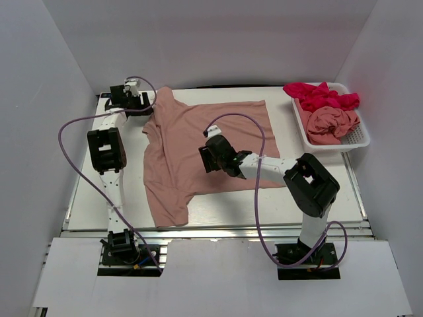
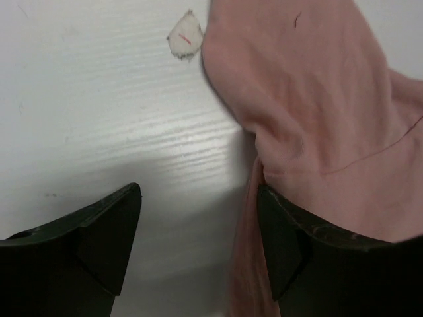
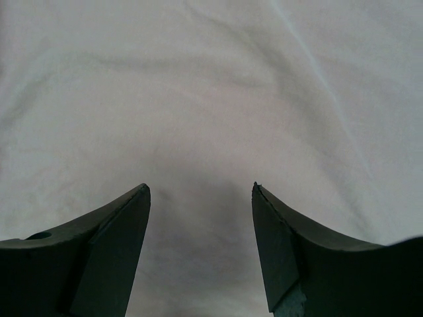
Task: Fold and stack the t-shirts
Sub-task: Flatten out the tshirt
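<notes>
A salmon-pink t-shirt [image 1: 198, 142] lies spread flat on the white table, one sleeve toward the far left corner and one toward the near edge. My left gripper [image 1: 144, 104] is at that far sleeve, open. In the left wrist view its jaws [image 2: 198, 191] straddle the shirt's edge [image 2: 317, 99], the right finger resting against the cloth and the left finger over bare table. My right gripper [image 1: 210, 158] hovers open over the shirt's middle. Its wrist view shows only pale cloth [image 3: 198, 86] between the open fingers [image 3: 201, 188].
A white mesh basket [image 1: 338, 144] stands at the far right, holding a crumpled magenta-red t-shirt [image 1: 320, 96] and a bundled pink one [image 1: 332, 124]. A small white sticker [image 2: 185, 38] with a red mark lies on the table near the sleeve. White walls enclose the table.
</notes>
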